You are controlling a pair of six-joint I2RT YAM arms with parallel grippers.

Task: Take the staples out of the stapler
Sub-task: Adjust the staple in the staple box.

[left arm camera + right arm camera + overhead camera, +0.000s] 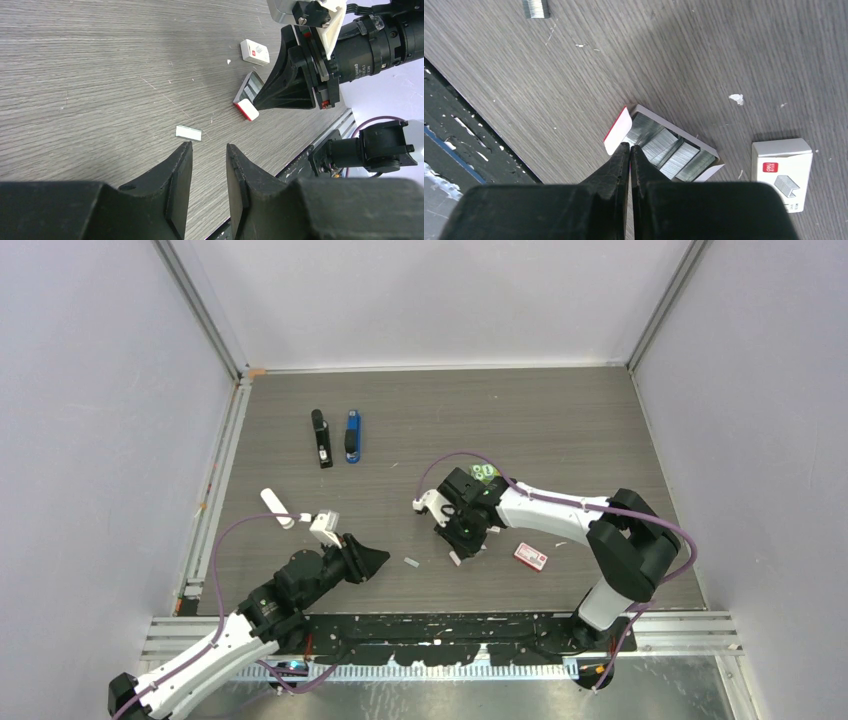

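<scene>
The loose strip of staples (188,132) is seen lying flat on the counter (100,60), close to the near edge and approx. midway btwn the two arms. The L fingers (182,165) are parted a little w/ nothing btwn them, and are poised just short of the strip. The R fingers (623,159) are pressed together, tips at the rim of an opened staple box (684,155), beside its red-and-white flap (616,131). Whether the flap is nipped cannot be told. A closed box (781,172) lies just beside. A white stapler (277,507), prob. swung open, lies nr the left edge. A black stapler (320,438) and a blue stapler (352,436) lie side by side toward the far edge.

The step in hand is judged to be handling of the opened box by the R arm. The strip, if taken later, would best be approached from above, w/ the fingers widened enough to straddle its narrow width and the tips lowered to the counter before closing. The grip should be kept light, since joined staples can snap apart.
</scene>
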